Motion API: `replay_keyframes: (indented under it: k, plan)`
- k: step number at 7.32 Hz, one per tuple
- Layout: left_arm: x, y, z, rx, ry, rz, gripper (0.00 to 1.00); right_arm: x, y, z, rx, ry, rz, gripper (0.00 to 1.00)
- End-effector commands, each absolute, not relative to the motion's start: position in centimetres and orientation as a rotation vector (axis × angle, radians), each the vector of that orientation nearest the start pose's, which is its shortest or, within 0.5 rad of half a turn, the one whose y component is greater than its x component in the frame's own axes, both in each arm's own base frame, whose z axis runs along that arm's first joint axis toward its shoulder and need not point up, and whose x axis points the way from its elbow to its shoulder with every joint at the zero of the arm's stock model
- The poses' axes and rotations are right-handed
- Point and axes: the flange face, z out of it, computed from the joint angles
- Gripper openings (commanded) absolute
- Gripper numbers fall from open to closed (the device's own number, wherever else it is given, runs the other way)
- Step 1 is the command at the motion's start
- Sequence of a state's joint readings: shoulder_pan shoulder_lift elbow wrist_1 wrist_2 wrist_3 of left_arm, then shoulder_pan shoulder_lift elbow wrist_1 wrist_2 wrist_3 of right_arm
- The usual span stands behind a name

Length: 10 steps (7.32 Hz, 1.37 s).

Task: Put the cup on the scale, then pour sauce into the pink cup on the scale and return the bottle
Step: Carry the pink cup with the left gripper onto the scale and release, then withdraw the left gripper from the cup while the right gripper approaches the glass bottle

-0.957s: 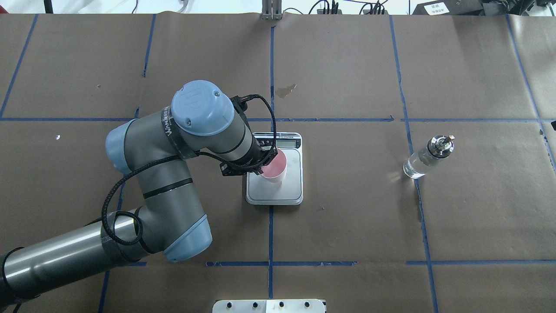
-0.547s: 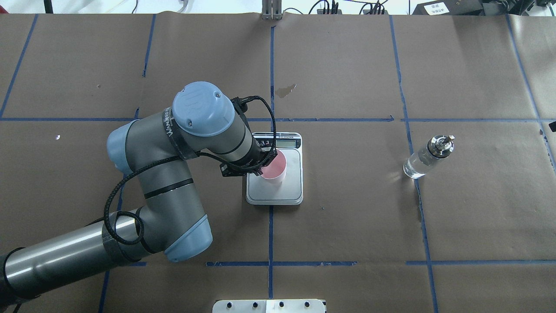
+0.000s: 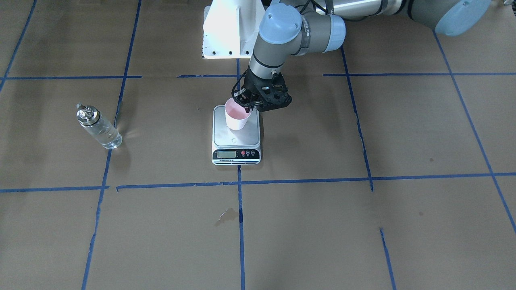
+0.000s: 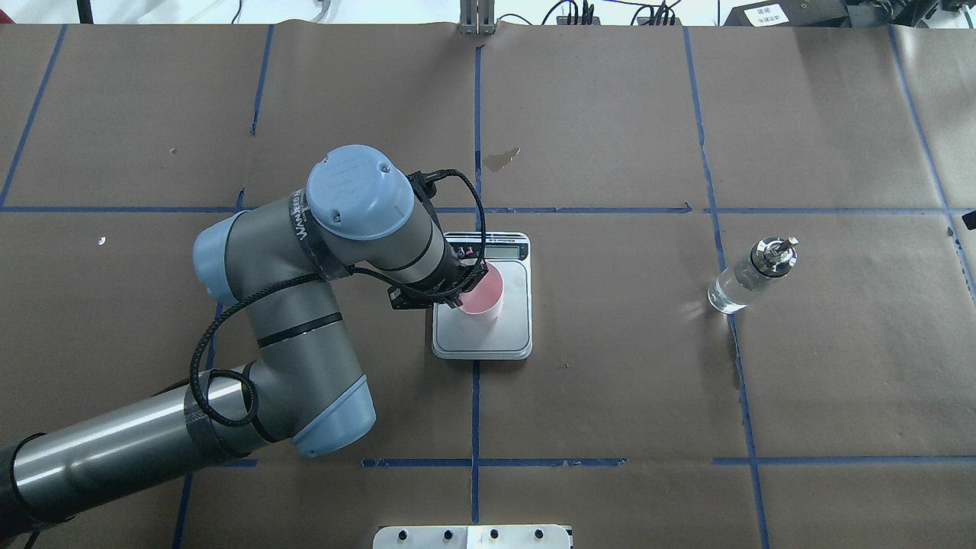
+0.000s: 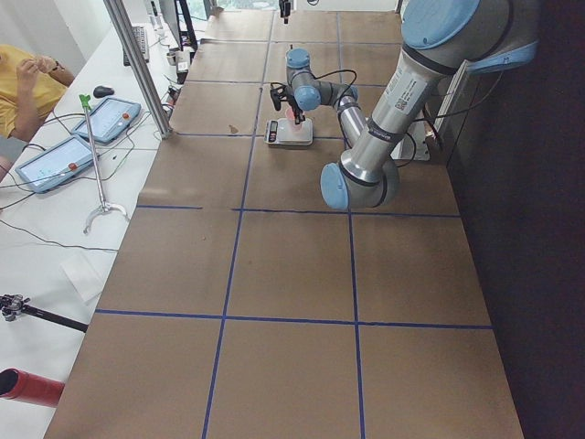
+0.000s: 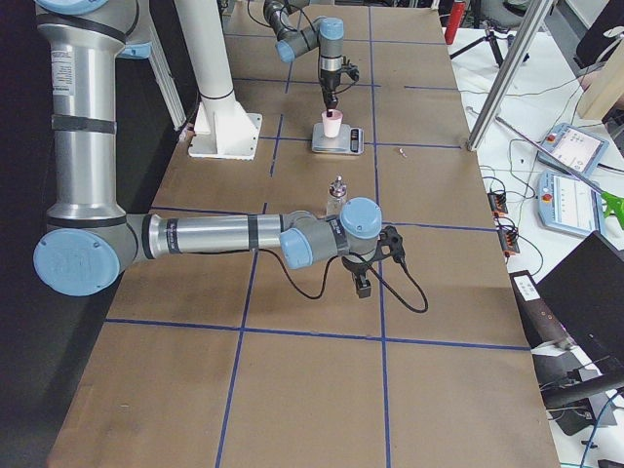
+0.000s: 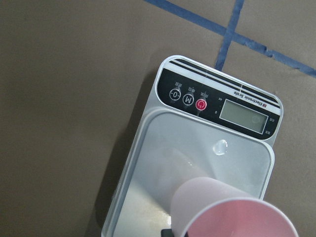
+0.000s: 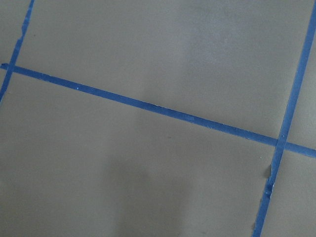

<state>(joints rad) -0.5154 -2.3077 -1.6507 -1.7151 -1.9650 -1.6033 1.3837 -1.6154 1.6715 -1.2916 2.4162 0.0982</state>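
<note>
Brown kraft paper across the whole table (image 4: 610,381), gridded with blue tape (image 4: 595,209).

left arm (image 4: 305,320): in from lower left of the overhead frame, elbow folded, wrist over frame centre. Upper right to top centre in the front-facing frame.

right arm (image 6: 214,236): mainly in the exterior right view, low, stretched along the table at mid-frame. Wrist camera filled with bare paper and tape.

scale (image 3: 230,139): white body, silver-grey platform, dead centre of the overhead frame, astride a vertical tape line. Control strip toward the bottom of the front-facing frame, with LCD (image 7: 244,116) beside a red button (image 7: 200,104) and two dark ones.

left gripper (image 3: 246,105): clamped on the rim of the cup (image 3: 236,119), at the rim's upper right in the front-facing frame, a dark fingertip dipping inside the mouth.

right gripper (image 6: 363,285): just below centre of the exterior right view, well apart from everything. Open or closed: cannot tell.

bottle (image 3: 100,129): clear glass, shiny metal pourer cap, black collar. Standing on its base at mid-left of the front-facing frame and mid-right of the overhead frame, on a tape line, well apart from the scale. Untouched.

cup: pale pink paper, pink inside, mouth up, over the platform half away from the control strip, inside the platform's edges. Looks seated on the platform, base contact not certain.

sauce (image 3: 108,137): colourless, inside the bottle. Fill level unclear.
</note>
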Motion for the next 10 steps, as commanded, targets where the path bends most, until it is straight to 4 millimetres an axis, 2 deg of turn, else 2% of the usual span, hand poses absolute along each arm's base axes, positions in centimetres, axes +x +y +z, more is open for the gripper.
replay_keyframes:
  k: [1,2,3,4,5,6,7,8,9,10]
  plan:
    - [55.5,-42.4,16.7,-0.123,1.021,-0.307,0.26,-3.3,-49.1,59.4,0.193,-0.876,-0.225,1.0]
    - [55.4,-42.3,16.1,-0.119,1.031,-0.303,0.39,-3.3,-49.1,59.4,0.192,-0.878,-0.224,1.0]
    - [54.8,-42.1,15.2,-0.113,1.05,-0.298,0.45,-3.4,-49.1,59.2,0.192,-0.88,-0.22,1.0]
    - [53.1,-41.4,13.3,-0.09,1.098,-0.289,0.54,-4.7,-49.2,57.3,0.193,-0.892,-0.211,1.0]
    - [50.3,-42.2,12.0,-0.061,1.133,-0.303,0.56,-6.9,-49.2,53.7,0.204,-0.91,-0.202,1.0]
    - [48.0,-43.6,11.3,-0.035,1.154,-0.329,0.61,-7.3,-48.7,50.1,0.218,-0.934,-0.149,1.0]
    - [47.2,-44.1,11.2,-0.025,1.159,-0.337,0.62,-7.6,-47.0,47.2,0.228,-0.961,-0.131,1.0]
    - [47.3,-44.2,13.3,-0.032,1.135,-0.346,0.62,-9.8,-44.6,44.0,0.223,-0.984,-0.134,1.0]
    - [46.8,-44.0,13.3,-0.022,1.14,-0.333,0.62,-11.7,-42.8,41.3,0.264,-1.014,-0.13,1.0]
    - [46.3,-44.4,13.7,-0.014,1.135,-0.336,0.62,-12.8,-40.1,40.6,0.284,-1.053,-0.084,1.0]
